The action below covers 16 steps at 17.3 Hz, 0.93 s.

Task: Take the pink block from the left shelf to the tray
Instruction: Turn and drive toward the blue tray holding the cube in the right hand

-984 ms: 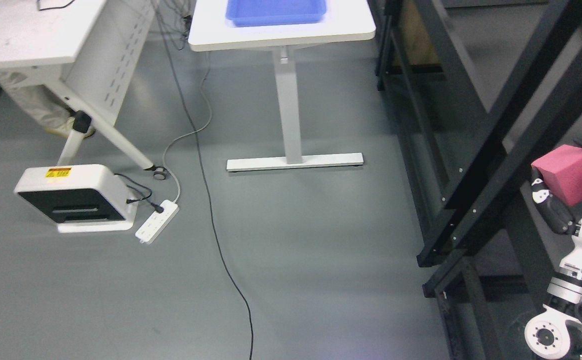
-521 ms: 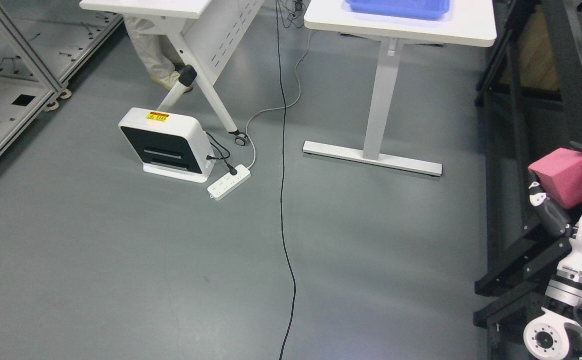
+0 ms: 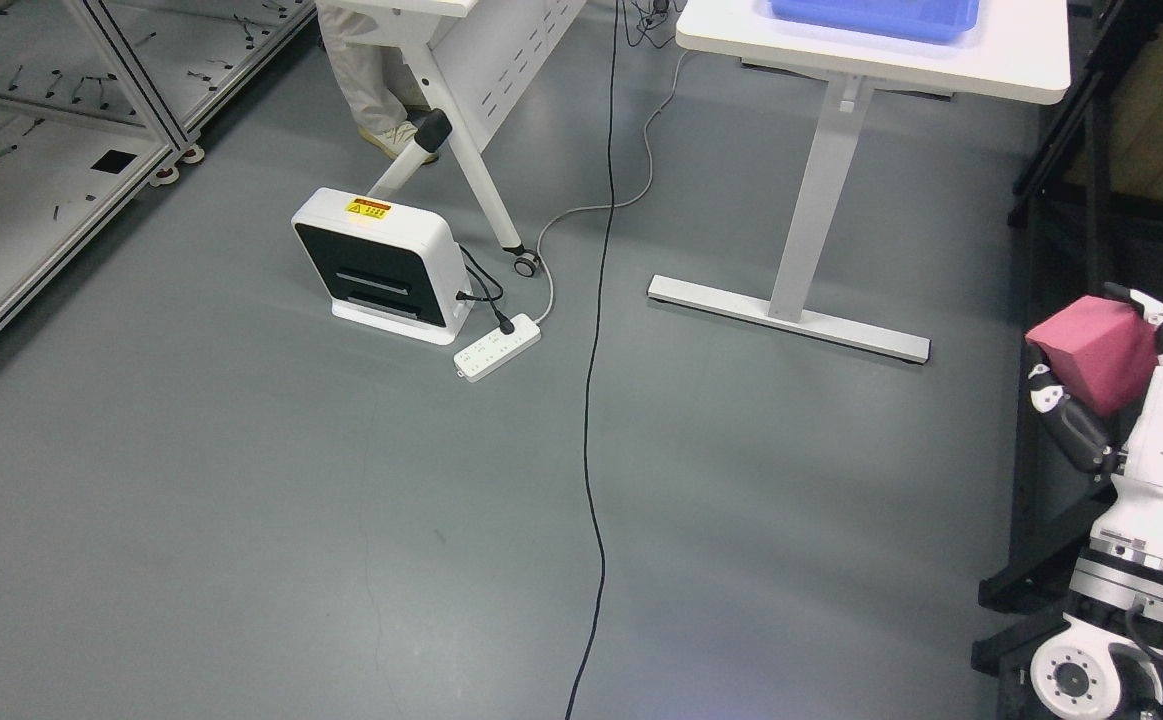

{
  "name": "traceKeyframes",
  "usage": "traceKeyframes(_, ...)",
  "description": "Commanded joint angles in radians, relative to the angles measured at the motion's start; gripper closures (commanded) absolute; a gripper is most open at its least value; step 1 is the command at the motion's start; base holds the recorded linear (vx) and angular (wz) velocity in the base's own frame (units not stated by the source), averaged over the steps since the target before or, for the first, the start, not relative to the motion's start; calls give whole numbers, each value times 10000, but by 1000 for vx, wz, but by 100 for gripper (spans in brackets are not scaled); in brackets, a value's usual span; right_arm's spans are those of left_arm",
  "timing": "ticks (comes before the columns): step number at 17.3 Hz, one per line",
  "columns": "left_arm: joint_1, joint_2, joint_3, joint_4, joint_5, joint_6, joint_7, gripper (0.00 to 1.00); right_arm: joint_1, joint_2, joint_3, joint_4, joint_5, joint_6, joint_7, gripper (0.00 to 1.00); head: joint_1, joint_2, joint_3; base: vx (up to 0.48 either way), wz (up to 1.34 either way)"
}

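My right hand [image 3: 1106, 375] rises from the lower right corner and is shut on the pink block [image 3: 1091, 355], a cube held above the floor near the right edge. The blue tray [image 3: 871, 18] sits on the white table [image 3: 1021, 60] at the top right, only its front part showing. My left arm is out of view.
A black shelf frame [image 3: 1091, 200] runs down the right side. On the grey floor lie a white box device [image 3: 376, 265], a power strip [image 3: 497, 347] and a long black cable [image 3: 596, 400]. A metal rack [image 3: 41, 150] stands at the left; a person's legs [image 3: 366, 90] show behind a folding table.
The whole picture has shifted right and slightly up, so the camera has turned left. The block stays in my right hand at about the same place in view.
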Motion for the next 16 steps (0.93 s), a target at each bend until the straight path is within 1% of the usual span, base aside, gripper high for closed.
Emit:
traceKeyframes(1, 92, 175, 0, 0, -15, 8, 8, 0, -23, -169, 231, -1, 16, 8, 4, 99, 0, 0, 0, 55, -94)
traceKeyframes(6, 92, 175, 0, 0, -15, -7, 8, 0, 7, -169, 215, -1, 1, 8, 4, 99, 0, 0, 0, 89, -34)
traceKeyframes(9, 92, 175, 0, 0, -15, -7, 8, 0, 7, -169, 215, -1, 16, 8, 4, 99, 0, 0, 0, 134, 220)
traceKeyframes(16, 92, 175, 0, 0, -15, -7, 8, 0, 7, -169, 215, -1, 16, 8, 4, 99, 0, 0, 0, 207, 152)
